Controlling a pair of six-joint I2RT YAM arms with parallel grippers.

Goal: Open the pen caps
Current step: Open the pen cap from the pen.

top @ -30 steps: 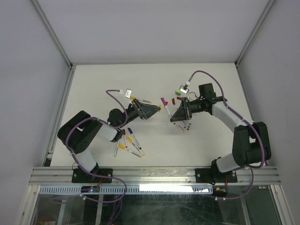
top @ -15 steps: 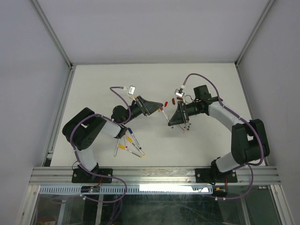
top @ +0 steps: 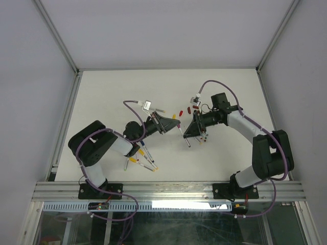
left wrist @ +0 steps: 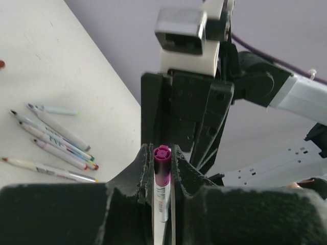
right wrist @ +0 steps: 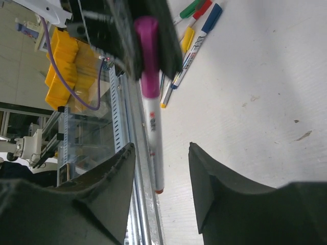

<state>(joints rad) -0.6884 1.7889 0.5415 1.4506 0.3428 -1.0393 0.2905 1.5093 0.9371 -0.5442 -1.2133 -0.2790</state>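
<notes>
My left gripper (left wrist: 162, 151) is shut on the purple cap of a white pen; the cap's end pokes out past the fingertips. In the top view the left gripper (top: 176, 124) meets the right gripper (top: 186, 131) mid-table, with the pen (top: 185, 138) hanging down between them. The right gripper (right wrist: 161, 155) stands open, its fingers (right wrist: 115, 173) on either side of the pen barrel (right wrist: 155, 148) without touching it. The purple cap (right wrist: 147, 51) shows at the top of that view, inside the left jaws. Loose red caps (top: 180, 113) and a yellow cap (top: 173, 116) lie on the table behind.
Several uncapped pens (top: 203, 137) lie under the right gripper, also seen in the left wrist view as pens (left wrist: 56, 140). Capped pens (top: 142, 157) lie by the left arm; green, red, blue and yellow capped pens (right wrist: 196, 23) show in the right wrist view. The frame rail (top: 168, 190) runs along the near edge.
The left arm has swung right and its gripper has shut on the purple-capped pen. The right gripper, shut on that pen before, has opened and let go.
</notes>
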